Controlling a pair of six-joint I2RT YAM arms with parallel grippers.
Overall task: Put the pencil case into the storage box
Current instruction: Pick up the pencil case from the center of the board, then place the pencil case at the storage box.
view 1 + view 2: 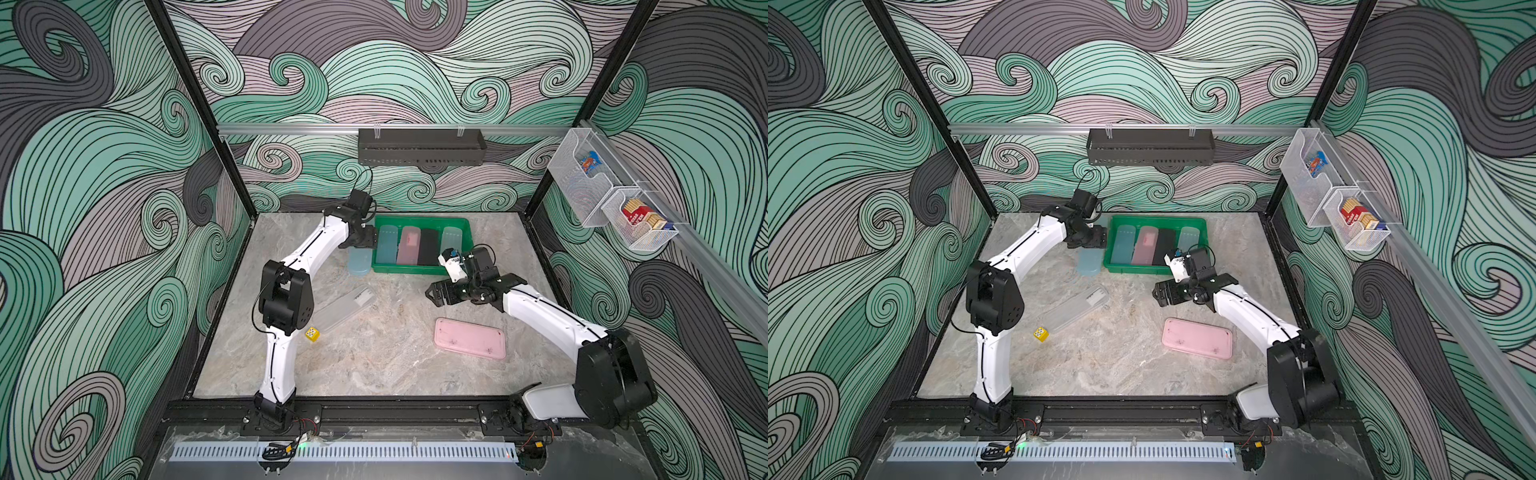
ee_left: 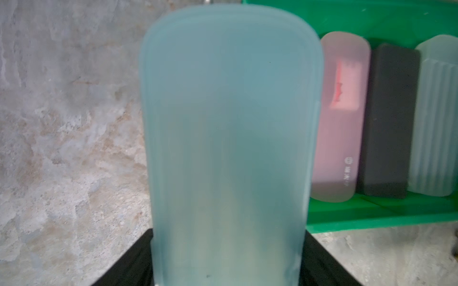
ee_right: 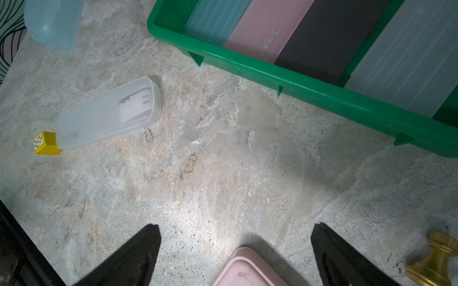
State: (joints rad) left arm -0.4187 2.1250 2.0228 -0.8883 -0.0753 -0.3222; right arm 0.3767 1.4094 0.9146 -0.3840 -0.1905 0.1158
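Blue pencil case [image 2: 230, 136] fills most of the left wrist view, very close up. Black fingers [image 2: 136, 262] of the left gripper [image 1: 362, 246] press on its two long sides near one short end, so this gripper is clamped on the case. The rest of the case sticks out past the fingers.

In both top views the case is just outside the green storage box [image 1: 415, 270], beside the short wall on the left arm's side. It looks lifted off the table, and it is not in the box yet.

Four cases already lie side by side in the box: a teal case [image 1: 386, 245], a pink case [image 1: 409, 247], a black case [image 1: 429, 247] and a pale ribbed case [image 1: 451, 239]. Little room looks free.

I think the blue case is light and hollow. It looks like hard, smooth, frosted plastic, so it should stay stiff but may slip. Held at one end, the long part could tip or swing. A hold across the narrow sides nearer the middle would be steadier.

Above the table in front of the box's long wall, the right gripper [image 1: 434, 294] has its jaws wide apart, holding nothing. Farther from the box lie a clear pencil case [image 1: 347, 307], with a yellow dice [image 1: 312, 334] just beside its end, and a flat pink case [image 1: 469, 337].
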